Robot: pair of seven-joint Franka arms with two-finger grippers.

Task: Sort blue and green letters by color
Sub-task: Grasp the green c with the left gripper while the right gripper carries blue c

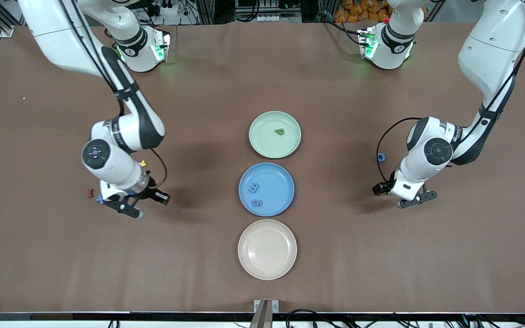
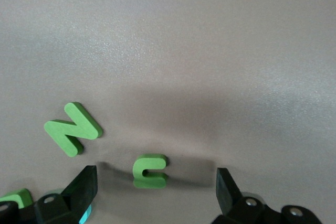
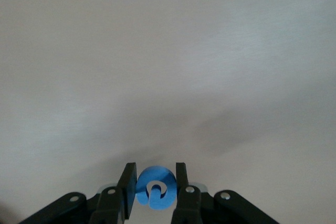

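Note:
My right gripper (image 3: 155,171) is shut on a small blue letter (image 3: 156,188), pinched between both pads above the brown table, at the right arm's end. Another small blue letter (image 1: 100,199) lies beside that hand. My left gripper (image 2: 156,170) hangs open over a small green letter (image 2: 150,170), which lies flat between the jaws and touches neither. A green N (image 2: 73,128) lies beside it, and a third green piece (image 2: 16,198) shows at the view's edge. A blue O (image 1: 381,157) lies near the left arm. The green plate (image 1: 262,146) holds one green letter (image 1: 280,131). The blue plate (image 1: 280,177) holds two blue letters (image 1: 255,194).
A beige plate (image 1: 267,249) stands nearest the front camera, in line with the other two plates. A yellow letter (image 1: 142,163) and a dark red letter (image 1: 90,193) lie beside the right arm's wrist.

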